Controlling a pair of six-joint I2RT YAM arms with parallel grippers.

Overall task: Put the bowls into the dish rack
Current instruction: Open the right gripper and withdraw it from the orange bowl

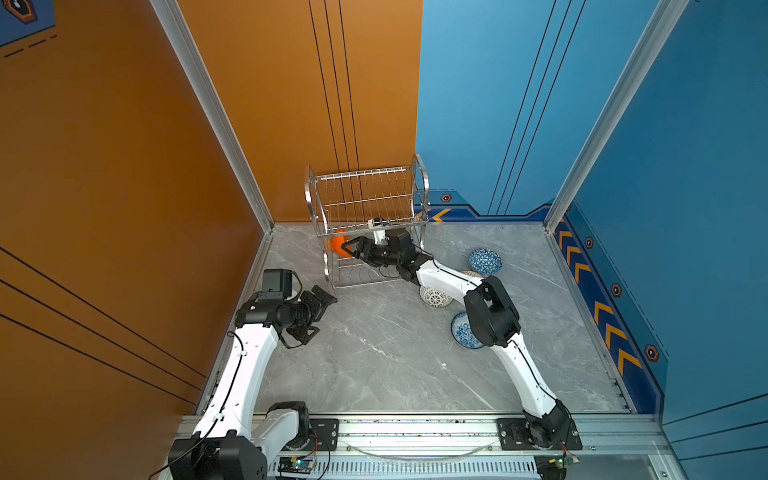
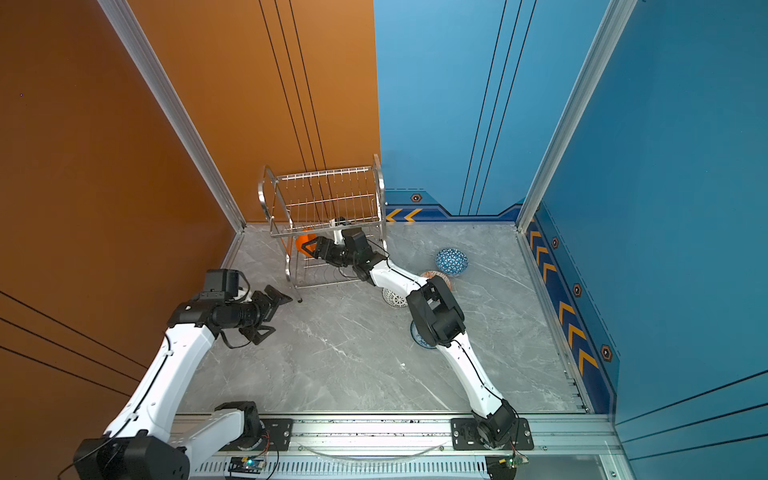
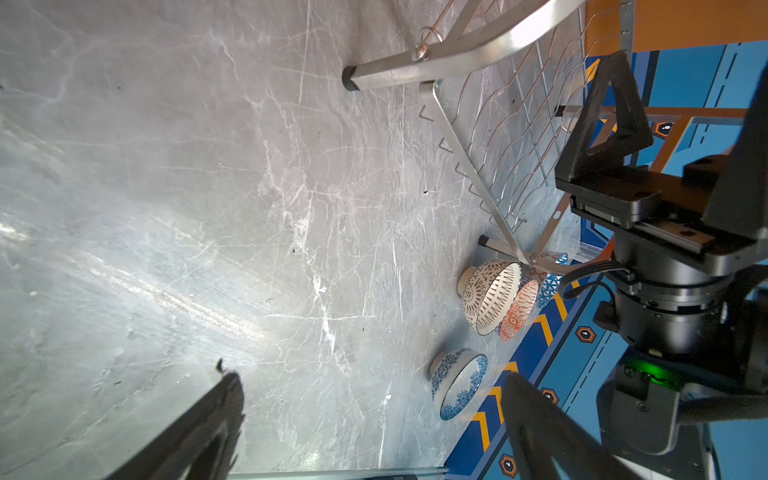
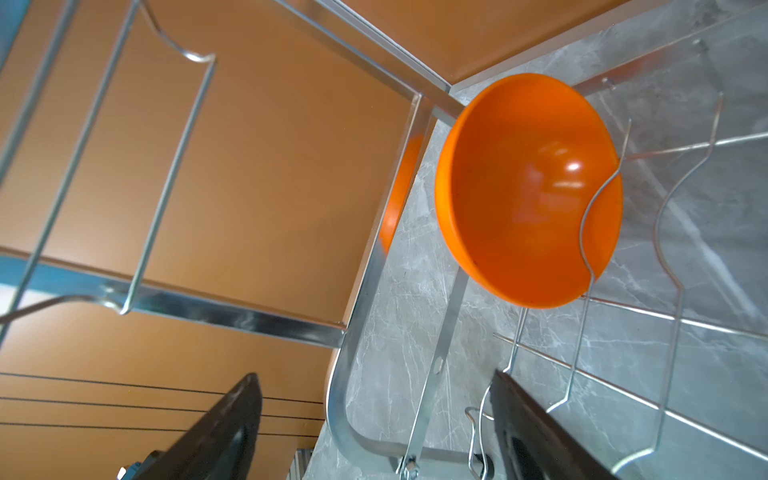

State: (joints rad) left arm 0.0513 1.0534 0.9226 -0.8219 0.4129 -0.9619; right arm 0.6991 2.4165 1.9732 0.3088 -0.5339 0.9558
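- In both top views, dish rack (image 1: 365, 208): stands at the far middle of the surface (image 1: 374, 374), close to the far wall.
- orange bowl (image 1: 337, 244): sits tipped on edge at the left end of the rack's lower shelf.
- right hand (image 1: 348, 248): reaches in under the upper tier from the right and ends just beside the orange bowl; finger spread hard to read from here.
- left hand (image 1: 326, 315): hovers near the rack's near-left foot, spread wide, holds nothing.
- triangle bowl (image 1: 485, 261): rests on the surface right of the rack.
- lattice bowl (image 1: 435, 296) and floral bowl (image 1: 461, 332): rest nearer, each partly under the right arm (image 1: 490, 311).
- geometric bowl (image 1: 471, 274): peeks out between the lattice bowl and the triangle bowl, mostly hidden.
- In the left wrist view, left hand (image 3: 372, 376): shows both fingers (image 3: 199, 432) far apart, with bare surface and the floral bowl showing between them.
- Same view: lattice bowl (image 3: 490, 297) just beside geometric bowl (image 3: 519, 309), close to the rack's near-right foot; floral bowl (image 3: 457, 382) apart from them, nearer.
- In the right wrist view, orange bowl (image 4: 528, 191): stands on its rim among the wavy wires of the lower shelf, hollow toward the camera, one wire crossing its edge.
- right hand (image 4: 376, 374): gapes wide, fingers (image 4: 224, 428) clear of the bowl, grips nothing.
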